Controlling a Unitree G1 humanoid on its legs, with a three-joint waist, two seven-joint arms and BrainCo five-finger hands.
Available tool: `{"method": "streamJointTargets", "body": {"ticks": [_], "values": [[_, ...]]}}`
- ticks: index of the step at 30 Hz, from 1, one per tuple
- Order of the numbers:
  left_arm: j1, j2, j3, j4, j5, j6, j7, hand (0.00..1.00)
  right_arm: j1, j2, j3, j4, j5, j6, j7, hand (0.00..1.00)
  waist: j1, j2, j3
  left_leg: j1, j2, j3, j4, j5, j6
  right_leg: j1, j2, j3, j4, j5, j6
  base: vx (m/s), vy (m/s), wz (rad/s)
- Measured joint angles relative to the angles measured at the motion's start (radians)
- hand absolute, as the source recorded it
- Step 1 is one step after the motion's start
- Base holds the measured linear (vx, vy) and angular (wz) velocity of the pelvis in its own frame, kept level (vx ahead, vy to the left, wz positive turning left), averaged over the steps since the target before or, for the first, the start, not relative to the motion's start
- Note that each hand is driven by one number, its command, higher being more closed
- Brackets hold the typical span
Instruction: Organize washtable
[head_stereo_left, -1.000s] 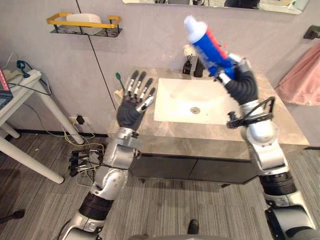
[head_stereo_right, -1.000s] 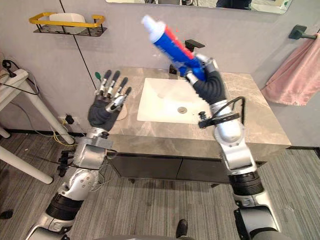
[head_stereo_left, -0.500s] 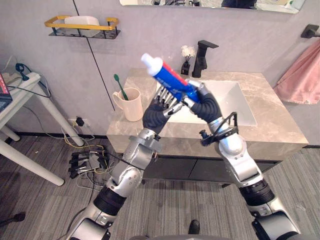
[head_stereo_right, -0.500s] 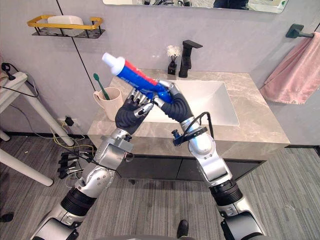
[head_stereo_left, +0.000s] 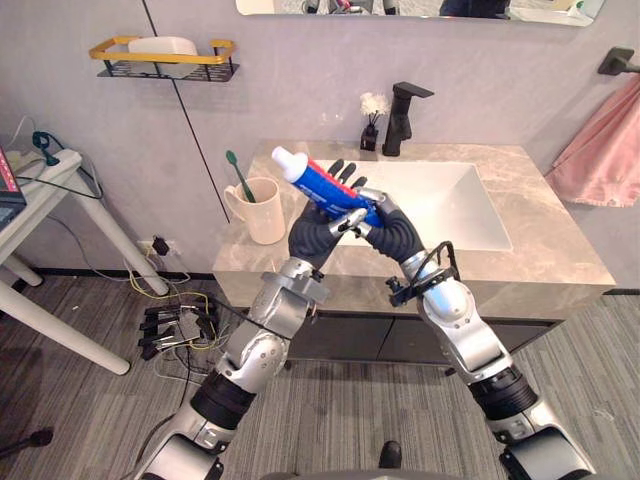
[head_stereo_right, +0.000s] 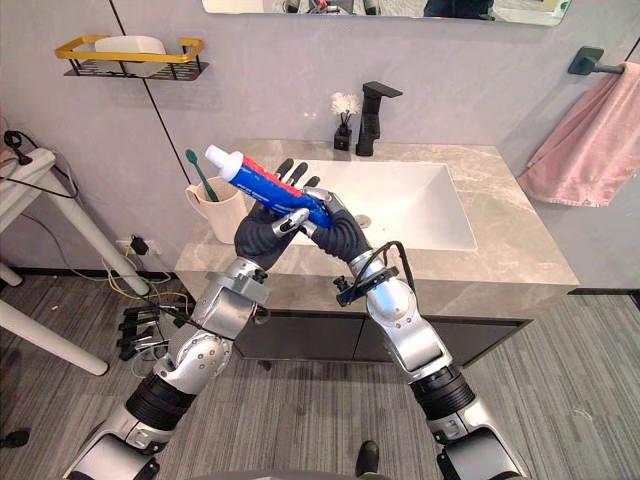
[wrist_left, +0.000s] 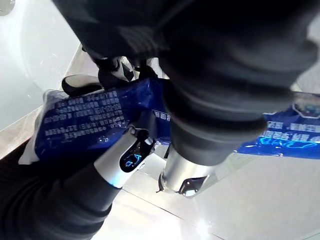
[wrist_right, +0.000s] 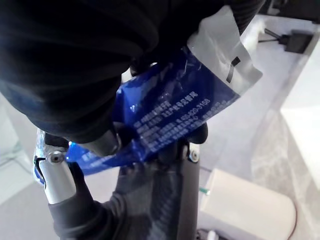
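A blue toothpaste tube (head_stereo_left: 318, 182) with a white cap is held in the air over the counter's front left, cap pointing up and left. My right hand (head_stereo_left: 395, 228) is shut on the tube's flat tail end (wrist_right: 185, 110). My left hand (head_stereo_left: 315, 235) meets it from below. Its fingers stand behind the tube (wrist_left: 80, 120) and its thumb (wrist_left: 120, 162) is still open in front. A cream cup (head_stereo_left: 264, 210) with a green toothbrush (head_stereo_left: 238, 175) stands on the counter just left of both hands.
The white sink (head_stereo_left: 450, 200) is set in the grey marble counter (head_stereo_left: 540, 250), with a black faucet (head_stereo_left: 403, 118) and a small diffuser bottle (head_stereo_left: 373, 125) behind it. A yellow-railed wall shelf (head_stereo_left: 165, 55) hangs upper left, a pink towel (head_stereo_left: 605, 140) at right, a white side table (head_stereo_left: 50, 190) at left.
My right hand brought the tube down and left from high over the sink. My left hand moved right to meet it and stayed open.
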Motion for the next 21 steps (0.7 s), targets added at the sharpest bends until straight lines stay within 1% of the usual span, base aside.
{"method": "streamJointTargets", "body": {"ticks": [10, 11, 16, 19, 20, 21], "values": [[-0.001, -0.006, 0.007, -0.001, 0.01, 0.002, 0.002, 0.0, 0.043, 0.024, -0.01, 0.001, 0.0, -0.001, 0.002, 1.0, -0.001, 0.0, 0.0, 0.002, 0.0, 0.005, 0.0, 0.0, 0.0, 0.0, 0.001, 0.004, -0.003, 0.001, 0.0, 0.0, 0.0, 0.0], [-0.001, -0.006, 0.007, -0.001, 0.01, 0.003, 0.002, 1.0, 0.046, 0.029, -0.011, 0.001, 0.0, -0.001, 0.002, 1.0, -0.002, 0.0, 0.0, 0.002, 0.001, 0.005, 0.0, 0.0, 0.0, 0.0, 0.001, 0.004, -0.003, 0.001, 0.0, 0.0, 0.0, 0.0], [-0.001, -0.011, 0.018, -0.001, 0.009, 0.003, 0.015, 1.0, 0.048, 0.036, -0.013, 0.001, 0.0, -0.003, 0.004, 1.0, -0.007, 0.0, 0.0, 0.005, 0.002, 0.01, 0.0, 0.0, 0.0, 0.0, 0.003, 0.008, -0.003, 0.001, -0.001, 0.0, 0.0, 0.0], [-0.001, -0.012, 0.028, -0.001, 0.009, 0.007, 0.018, 1.0, 0.053, 0.042, -0.013, 0.0, 0.001, -0.01, 0.02, 1.0, -0.009, 0.0, 0.0, 0.005, 0.002, 0.012, 0.0, 0.0, 0.0, -0.001, 0.003, 0.011, -0.003, 0.002, -0.001, 0.0, 0.0, -0.01], [-0.001, -0.013, 0.033, -0.001, 0.01, 0.008, 0.019, 1.0, 0.055, 0.047, -0.012, 0.0, 0.001, -0.013, 0.022, 1.0, -0.011, 0.0, 0.0, 0.005, 0.002, 0.012, -0.001, 0.0, 0.0, -0.001, 0.003, 0.012, -0.003, 0.002, -0.001, 0.0, 0.0, 0.0], [-0.001, -0.018, 0.039, -0.001, 0.01, 0.008, 0.019, 1.0, 0.058, 0.055, -0.01, 0.0, 0.001, -0.014, 0.025, 1.0, -0.02, 0.0, 0.0, 0.005, 0.002, 0.012, 0.0, 0.0, 0.0, -0.001, 0.003, 0.012, -0.003, 0.002, -0.001, 0.0, 0.0, 0.0]]}}
